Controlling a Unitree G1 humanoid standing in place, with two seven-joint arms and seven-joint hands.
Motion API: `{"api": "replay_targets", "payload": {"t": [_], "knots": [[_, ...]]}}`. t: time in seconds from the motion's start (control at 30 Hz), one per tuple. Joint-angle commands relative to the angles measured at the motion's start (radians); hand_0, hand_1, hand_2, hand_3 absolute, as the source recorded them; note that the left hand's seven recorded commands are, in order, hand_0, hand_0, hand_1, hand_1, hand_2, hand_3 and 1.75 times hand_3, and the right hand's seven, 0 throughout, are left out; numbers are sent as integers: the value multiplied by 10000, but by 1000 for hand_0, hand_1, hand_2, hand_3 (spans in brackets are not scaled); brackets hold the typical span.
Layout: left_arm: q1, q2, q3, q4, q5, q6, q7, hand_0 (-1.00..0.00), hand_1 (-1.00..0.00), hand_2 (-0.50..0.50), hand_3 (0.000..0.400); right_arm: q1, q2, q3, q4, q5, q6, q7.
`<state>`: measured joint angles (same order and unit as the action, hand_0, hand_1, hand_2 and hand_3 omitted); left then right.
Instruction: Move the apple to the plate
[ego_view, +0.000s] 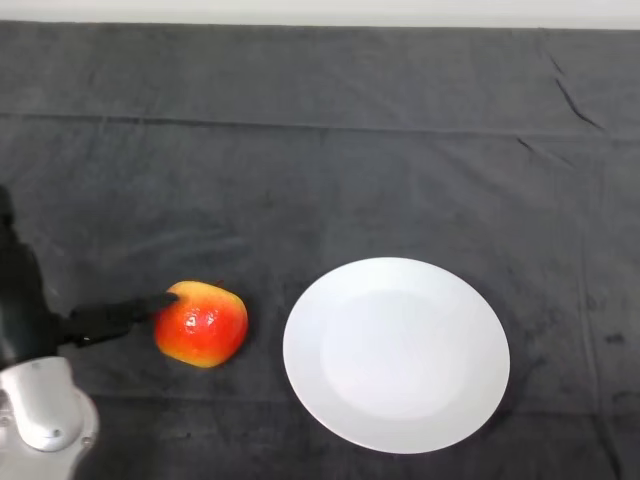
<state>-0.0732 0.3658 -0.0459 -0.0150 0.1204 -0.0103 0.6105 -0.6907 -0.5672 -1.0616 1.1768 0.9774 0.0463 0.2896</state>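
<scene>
A red and yellow apple (202, 323) lies on the dark cloth at the lower left, a little left of a white plate (396, 352). My left hand (108, 318) comes in from the lower left edge. A straight black finger reaches over the apple's upper left side without touching it. The rest of the hand is at the frame's left edge, mostly cut off. The plate holds nothing.
The dark cloth (330, 170) covers the whole table, with folds near the back. A pale wall strip runs along the far edge.
</scene>
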Motion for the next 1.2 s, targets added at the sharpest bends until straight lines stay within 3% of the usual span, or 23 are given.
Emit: {"api": "replay_targets", "payload": {"t": [0.03, 0.53, 0.83, 1.2], "knots": [[-458, -16, -323, -254, 181, 204, -78, 0, 0, 0, 0, -121, -190, 28, -102, 183, -66, -51], [-974, -240, -2174, 185, 158, 534, -115, 0, 0, 0, 0, -120, -188, 29, -108, 185, -64, -56], [-985, 65, -2797, 562, -117, 640, -861, 0, 0, 0, 0, -120, -188, 29, -108, 187, -63, -56], [-905, 385, -3157, 426, -113, 1604, -1743, 0, 0, 0, 0, -118, -187, 31, -112, 188, -63, -58]]}}
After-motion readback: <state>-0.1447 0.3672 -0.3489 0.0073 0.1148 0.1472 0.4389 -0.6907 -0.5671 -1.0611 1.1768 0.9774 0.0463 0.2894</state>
